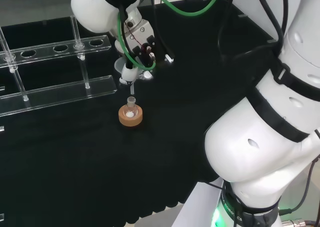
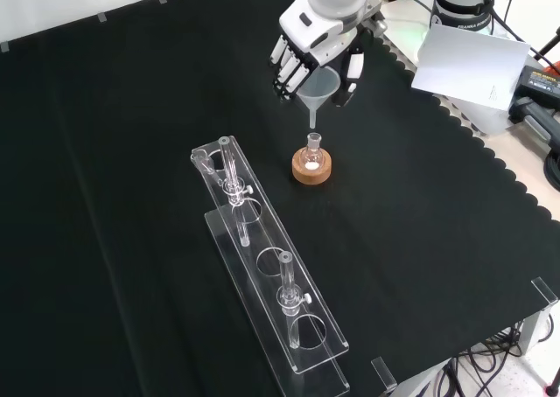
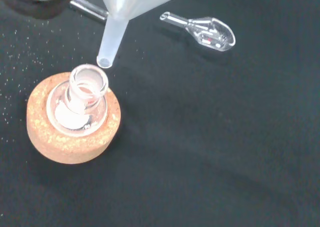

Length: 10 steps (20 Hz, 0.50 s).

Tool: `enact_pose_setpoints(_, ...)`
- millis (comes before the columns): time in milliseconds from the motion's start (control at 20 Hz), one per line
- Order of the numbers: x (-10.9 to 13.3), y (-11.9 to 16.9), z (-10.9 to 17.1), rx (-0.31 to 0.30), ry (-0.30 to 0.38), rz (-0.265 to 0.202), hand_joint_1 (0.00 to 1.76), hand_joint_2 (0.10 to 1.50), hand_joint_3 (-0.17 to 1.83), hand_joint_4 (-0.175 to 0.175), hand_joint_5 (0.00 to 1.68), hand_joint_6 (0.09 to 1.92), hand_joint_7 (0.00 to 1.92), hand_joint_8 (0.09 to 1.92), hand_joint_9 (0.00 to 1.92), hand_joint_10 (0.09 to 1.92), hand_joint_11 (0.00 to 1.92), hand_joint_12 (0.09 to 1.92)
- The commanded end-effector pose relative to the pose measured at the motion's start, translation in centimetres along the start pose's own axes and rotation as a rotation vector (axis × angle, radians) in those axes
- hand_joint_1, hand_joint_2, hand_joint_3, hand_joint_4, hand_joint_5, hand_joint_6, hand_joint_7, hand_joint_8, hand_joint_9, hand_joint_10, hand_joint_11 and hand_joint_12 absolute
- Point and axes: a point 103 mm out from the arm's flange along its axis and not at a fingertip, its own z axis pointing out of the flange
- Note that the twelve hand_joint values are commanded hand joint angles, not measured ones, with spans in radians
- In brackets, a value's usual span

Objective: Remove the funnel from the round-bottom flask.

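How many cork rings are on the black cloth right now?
1. The cork ring sits near the middle of the cloth in the front view, under the small flask, just below the funnel held by the robot hand.

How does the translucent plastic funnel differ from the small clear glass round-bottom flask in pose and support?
The translucent plastic funnel hangs in the hand, stem down, clear of the small clear glass round-bottom flask, which sits neck up in a cork ring. Both stand upright.

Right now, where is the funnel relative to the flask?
In the front view the funnel is held in the hand, lifted clear above the round-bottom flask on its cork ring; its stem tip hangs just above the flask's neck.
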Motion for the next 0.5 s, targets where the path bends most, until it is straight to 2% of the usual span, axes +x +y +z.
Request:
enact_pose_setpoints(50,0.1,-0.8,-1.7,-0.019,-0.009,-0.002,0.82,0.8,0.41,0.025,0.87,0.57,0.67,0.62,1.14,0.24,0.89,1.03)
enact_pose_setpoints(500,-0.4,-0.7,-3.3,-0.037,0.005,-0.006,0.84,0.8,0.42,0.03,0.88,0.57,0.67,0.62,1.15,0.24,0.89,1.02)
